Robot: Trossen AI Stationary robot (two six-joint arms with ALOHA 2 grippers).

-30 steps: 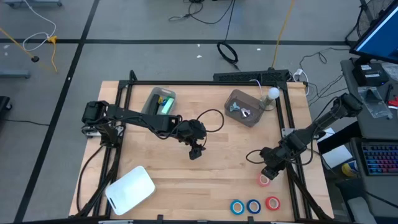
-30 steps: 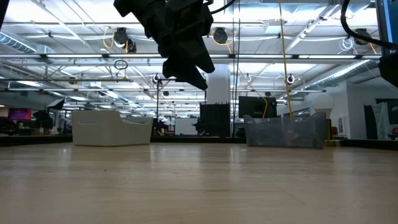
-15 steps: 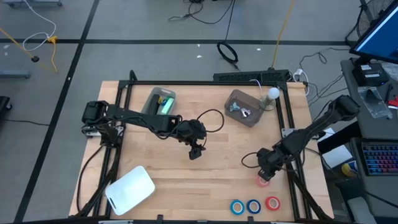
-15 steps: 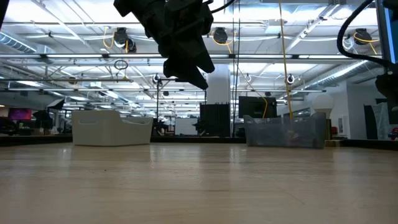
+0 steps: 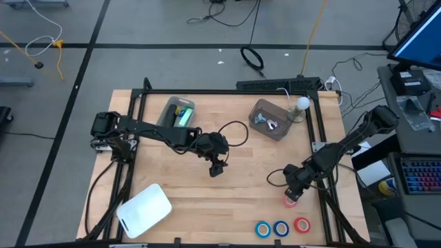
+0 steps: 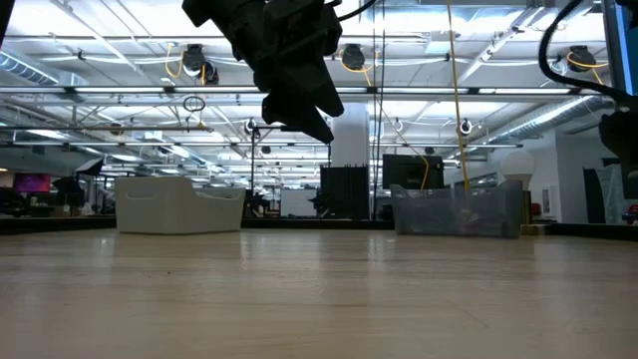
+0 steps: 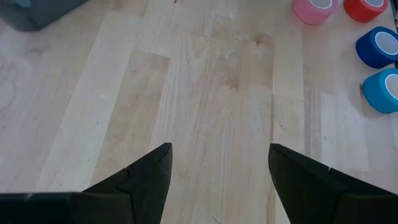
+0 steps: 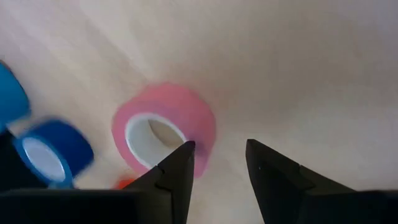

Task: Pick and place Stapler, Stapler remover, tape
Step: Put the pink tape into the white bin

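R tool (image 5: 292, 195) had shifted slightly inward along table (image 5: 241, 186) since a sec ago, jaws part open, empty, now just above pink tape (image 8: 163, 129), which lay beside its tip, not betw fingers. Grasp prob. next. L tool (image 5: 216, 169) open, idle, mid-table.

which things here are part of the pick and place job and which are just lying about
Job:
- pink tape roll, under the right gripper
- red tape roll
- two blue tape rolls
- grey bin with metal items
- bin with a green item

Lying about:
- white lid
- left gripper, waiting mid-table
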